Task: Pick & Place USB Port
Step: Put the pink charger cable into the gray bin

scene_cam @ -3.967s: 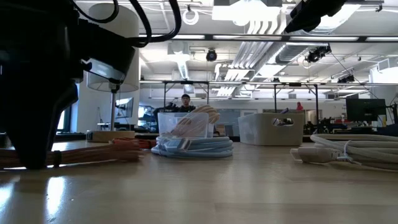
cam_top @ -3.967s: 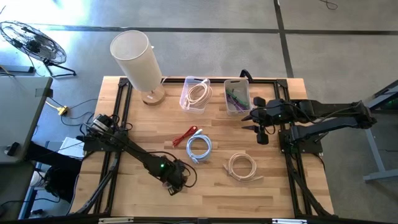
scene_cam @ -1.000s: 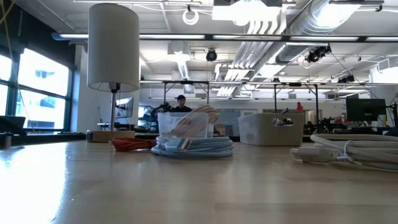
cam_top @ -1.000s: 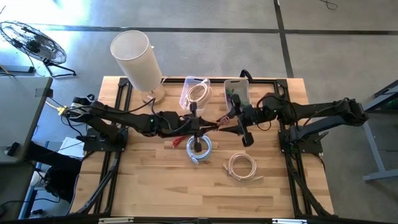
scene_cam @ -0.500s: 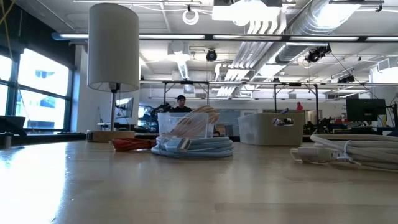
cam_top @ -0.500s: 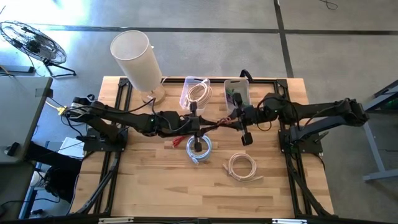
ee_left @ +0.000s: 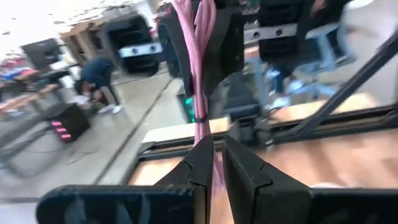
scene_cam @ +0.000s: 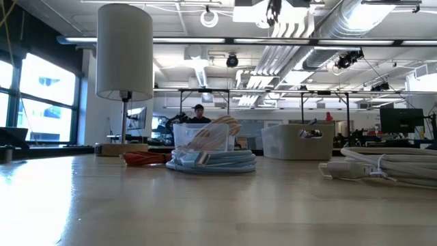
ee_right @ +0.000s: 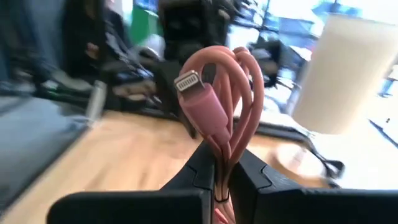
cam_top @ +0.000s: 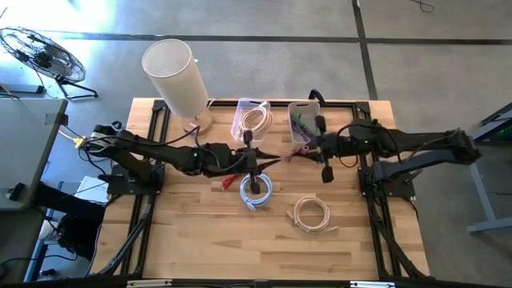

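Pink cable [cam_top: 290, 154] stretched crosswise between left end effector [cam_top: 261, 155] and right end effector [cam_top: 307, 149]

right hand [cam_top: 302, 151] | drew back toward its side | pink cable [cam_top: 282, 155] stretched between hands

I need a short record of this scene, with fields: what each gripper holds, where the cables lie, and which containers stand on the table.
left gripper: shut on the pink cable, above the table's middle
right gripper: shut on the same pink cable, near the right bin
pink cable: held in the air between both grippers
light blue cable: coiled on the table, centre
white cable: coiled, right of centre
red cable: on the table beside the blue coil
left bin: holds a pale coiled cable
right bin: holds mixed cables
lamp: far left corner
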Controlling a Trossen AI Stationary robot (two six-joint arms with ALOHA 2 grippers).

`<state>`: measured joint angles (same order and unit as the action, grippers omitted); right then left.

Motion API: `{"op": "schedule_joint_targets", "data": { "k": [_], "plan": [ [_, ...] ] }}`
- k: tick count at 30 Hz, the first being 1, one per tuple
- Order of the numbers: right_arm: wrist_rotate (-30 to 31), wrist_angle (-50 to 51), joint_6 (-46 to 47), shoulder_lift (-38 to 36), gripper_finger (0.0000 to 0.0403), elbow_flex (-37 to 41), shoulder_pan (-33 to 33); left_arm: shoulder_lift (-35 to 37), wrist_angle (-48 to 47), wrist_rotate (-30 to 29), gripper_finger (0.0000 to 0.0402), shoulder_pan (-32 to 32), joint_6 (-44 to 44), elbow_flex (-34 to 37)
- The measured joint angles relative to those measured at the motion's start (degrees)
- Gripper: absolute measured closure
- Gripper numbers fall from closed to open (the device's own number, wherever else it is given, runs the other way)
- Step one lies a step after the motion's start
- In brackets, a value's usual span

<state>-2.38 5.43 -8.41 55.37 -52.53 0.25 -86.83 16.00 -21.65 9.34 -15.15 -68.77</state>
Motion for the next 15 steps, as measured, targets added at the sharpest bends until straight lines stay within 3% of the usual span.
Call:
{"op": "schedule_joint_targets", "data": {
  "k": [7, 15],
  "plan": [
    [12.3, 13.8, 6.2, -2.6, 0.0390, 0.0, -6.3, 0.4, -8.4, -7.5, 0.0371, 0.0, -6.4, 0.0],
    [11.4, 21.9, 12.6, -0.2, 0.0390, 0.0, -18.9, 0.4, -18.2, -7.4, 0.0371, 0.0, -2.4, 0.0]
  ]
}}
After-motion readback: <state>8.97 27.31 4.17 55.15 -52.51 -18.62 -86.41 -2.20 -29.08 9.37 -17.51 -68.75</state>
